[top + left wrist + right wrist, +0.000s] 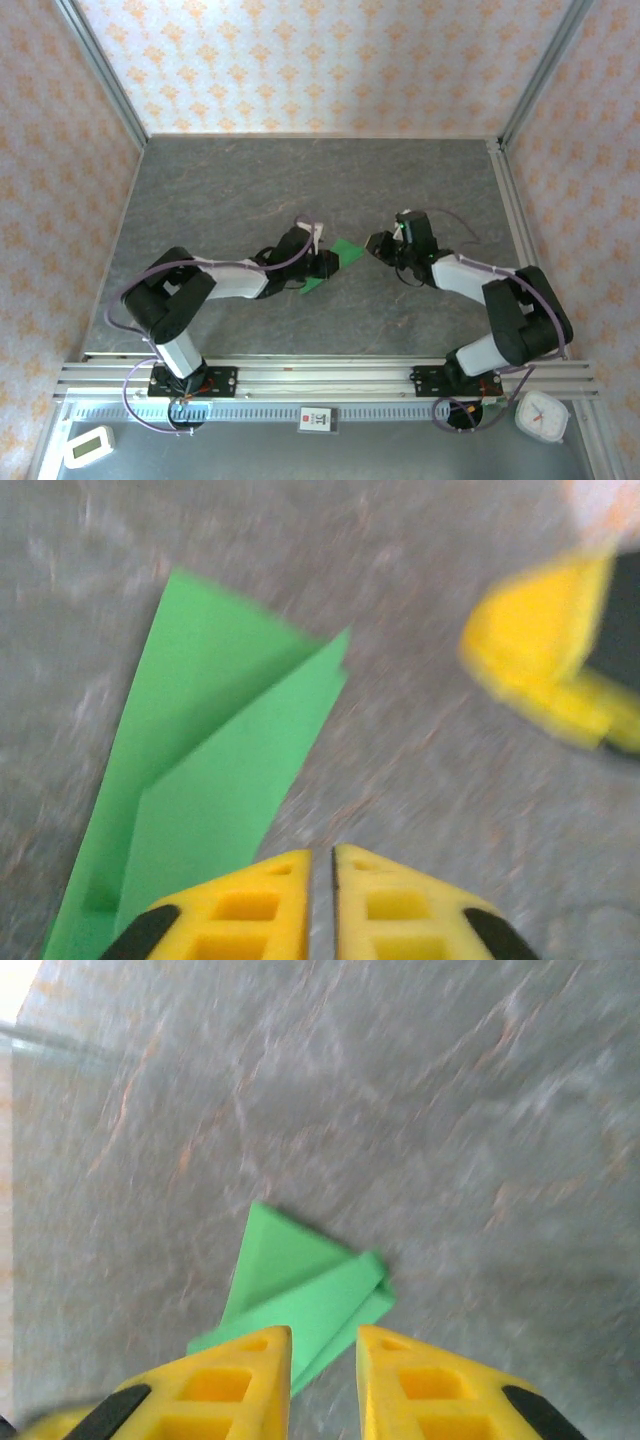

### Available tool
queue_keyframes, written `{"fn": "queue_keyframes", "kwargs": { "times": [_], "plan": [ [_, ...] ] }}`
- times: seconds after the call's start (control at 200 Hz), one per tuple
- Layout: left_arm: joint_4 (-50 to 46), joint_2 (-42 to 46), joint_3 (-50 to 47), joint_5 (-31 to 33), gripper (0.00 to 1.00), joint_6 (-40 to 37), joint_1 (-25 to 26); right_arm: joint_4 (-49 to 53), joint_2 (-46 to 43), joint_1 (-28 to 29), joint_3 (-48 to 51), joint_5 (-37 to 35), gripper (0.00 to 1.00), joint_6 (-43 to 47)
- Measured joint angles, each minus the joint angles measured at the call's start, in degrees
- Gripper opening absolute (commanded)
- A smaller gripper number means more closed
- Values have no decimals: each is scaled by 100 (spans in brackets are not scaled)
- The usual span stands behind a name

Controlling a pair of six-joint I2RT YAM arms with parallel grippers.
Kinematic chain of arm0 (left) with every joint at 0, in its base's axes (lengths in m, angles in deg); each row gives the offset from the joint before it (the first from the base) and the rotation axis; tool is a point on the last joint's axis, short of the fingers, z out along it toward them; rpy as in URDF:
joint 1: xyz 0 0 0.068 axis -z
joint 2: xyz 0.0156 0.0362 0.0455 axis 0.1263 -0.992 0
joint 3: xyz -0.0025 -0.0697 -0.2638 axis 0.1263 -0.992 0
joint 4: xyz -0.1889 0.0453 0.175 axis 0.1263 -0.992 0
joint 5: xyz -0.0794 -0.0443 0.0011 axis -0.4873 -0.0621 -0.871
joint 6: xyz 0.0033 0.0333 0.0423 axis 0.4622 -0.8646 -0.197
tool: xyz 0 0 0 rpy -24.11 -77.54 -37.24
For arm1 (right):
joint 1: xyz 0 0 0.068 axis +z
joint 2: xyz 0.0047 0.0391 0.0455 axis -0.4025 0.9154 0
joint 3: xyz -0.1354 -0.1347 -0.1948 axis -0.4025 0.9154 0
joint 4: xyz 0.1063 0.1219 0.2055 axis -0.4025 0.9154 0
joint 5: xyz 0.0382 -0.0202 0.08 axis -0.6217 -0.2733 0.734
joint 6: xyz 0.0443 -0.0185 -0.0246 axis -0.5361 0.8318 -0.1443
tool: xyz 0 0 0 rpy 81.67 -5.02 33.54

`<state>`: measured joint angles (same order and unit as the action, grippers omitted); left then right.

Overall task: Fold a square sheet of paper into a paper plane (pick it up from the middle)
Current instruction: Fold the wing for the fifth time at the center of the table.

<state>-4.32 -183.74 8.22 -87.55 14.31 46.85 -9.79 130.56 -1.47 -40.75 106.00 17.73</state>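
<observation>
Paper plane [215,770] (plain, unmarked green)

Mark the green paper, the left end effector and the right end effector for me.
green paper [215,750]: left wrist view, on its folded flap.
left end effector [322,900]: left wrist view, between its yellow fingertips.
right end effector [324,1380]: right wrist view, between its yellow fingertips.
</observation>
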Motion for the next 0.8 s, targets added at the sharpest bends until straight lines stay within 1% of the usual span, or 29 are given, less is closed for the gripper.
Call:
{"fn": "queue_keyframes", "kwargs": {
  "times": [0.06, 0.16, 0.245, 0.37, 0.425, 0.636, 0.796],
  "plan": [
    [-59, 275, 48, 13, 33, 59, -94, -55, -120, 195, 179, -42, 21, -144],
    [-227, 702, 48, 92, 34, 35, -315, -133, -323, 382, 518, -109, 16, -374],
    [-391, 776, 44, 160, 34, -48, -503, -197, -487, 411, 789, -157, 10, -487],
    [-684, 531, 4, 219, 33, -243, -726, -302, -570, 411, 1058, -216, 2, -632],
    [-807, 339, 7, 243, 32, -339, -752, -350, -549, 413, 1106, -214, 0, -678],
    [-1226, -424, 223, 269, 29, -647, -756, -704, -90, 485, 1086, -146, 0, -680],
    [-1316, -520, 483, 249, 29, -789, -761, -890, 199, 575, 1036, -83, 0, -680]
  ]
}}
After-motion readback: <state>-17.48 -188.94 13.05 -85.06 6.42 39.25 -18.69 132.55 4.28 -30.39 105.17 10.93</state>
